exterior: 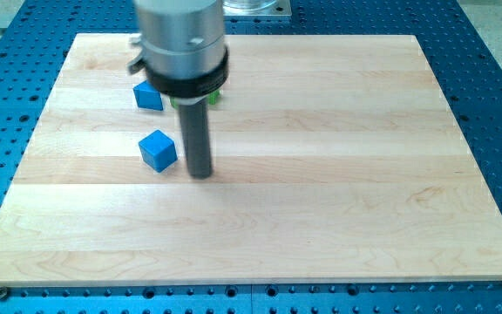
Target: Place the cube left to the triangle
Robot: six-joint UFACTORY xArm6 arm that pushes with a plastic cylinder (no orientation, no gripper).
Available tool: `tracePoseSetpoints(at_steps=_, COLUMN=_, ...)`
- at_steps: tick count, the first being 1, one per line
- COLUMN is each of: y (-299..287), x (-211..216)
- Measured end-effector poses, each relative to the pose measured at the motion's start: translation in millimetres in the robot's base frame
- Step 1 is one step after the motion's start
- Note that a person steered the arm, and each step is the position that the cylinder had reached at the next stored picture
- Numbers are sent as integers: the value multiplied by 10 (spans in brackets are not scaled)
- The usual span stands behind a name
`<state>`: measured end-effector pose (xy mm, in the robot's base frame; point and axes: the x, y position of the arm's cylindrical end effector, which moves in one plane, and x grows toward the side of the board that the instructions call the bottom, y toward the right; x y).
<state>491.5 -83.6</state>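
Note:
A blue cube (158,150) lies on the wooden board (321,174) at the view's left of centre. My tip (200,174) rests on the board just to the right of the cube, a small gap apart. A second blue block (147,96) lies higher up, near the view's top left, partly hidden by the arm's body; its shape is unclear. A green block (215,96) shows only as a sliver behind the arm's body (182,44), above my tip; its shape cannot be made out.
The board lies on a blue perforated table (495,87). The arm's wide grey and black body hangs over the board's top left part and hides what is under it.

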Motion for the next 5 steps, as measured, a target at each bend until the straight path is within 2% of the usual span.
tracePoseSetpoints(at_steps=1, y=-724, x=-416)
tracePoseSetpoints(at_steps=2, y=-1533, x=-619)
tracePoseSetpoints(at_steps=3, y=-1587, x=-905)
tracePoseSetpoints(at_steps=4, y=-1703, x=-477)
tracePoseSetpoints(at_steps=5, y=-1085, x=-378)
